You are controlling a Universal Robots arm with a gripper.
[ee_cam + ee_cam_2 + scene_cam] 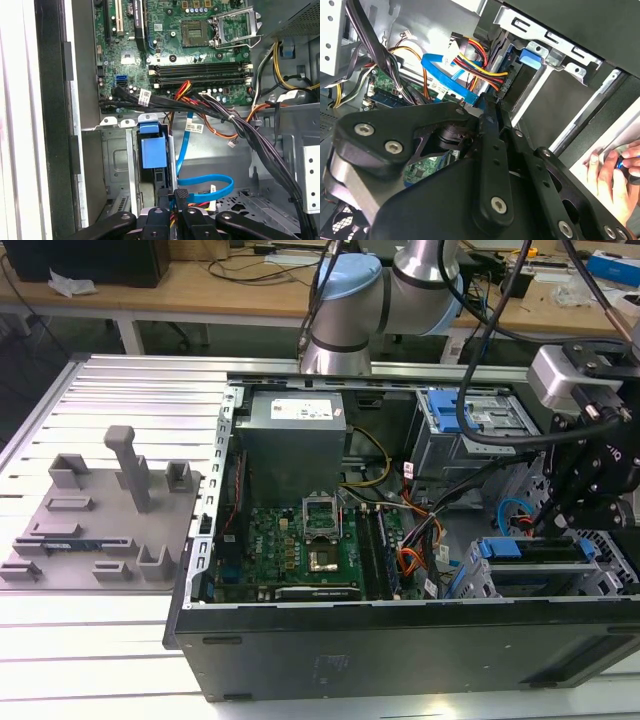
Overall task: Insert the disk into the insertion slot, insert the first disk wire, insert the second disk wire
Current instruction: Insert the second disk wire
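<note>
Pinching its dark plug, the hand [172, 200] holds the second disk wire [207, 181] (flat, light blue, looping).

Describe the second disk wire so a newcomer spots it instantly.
Start at the open computer case, then its grey drive cage holding the blue-framed disk. Beside the disk runs the second disk wire, a flat light blue ribbon curving in a loop; its neighbours are round orange-and-black bundled wires.
</note>
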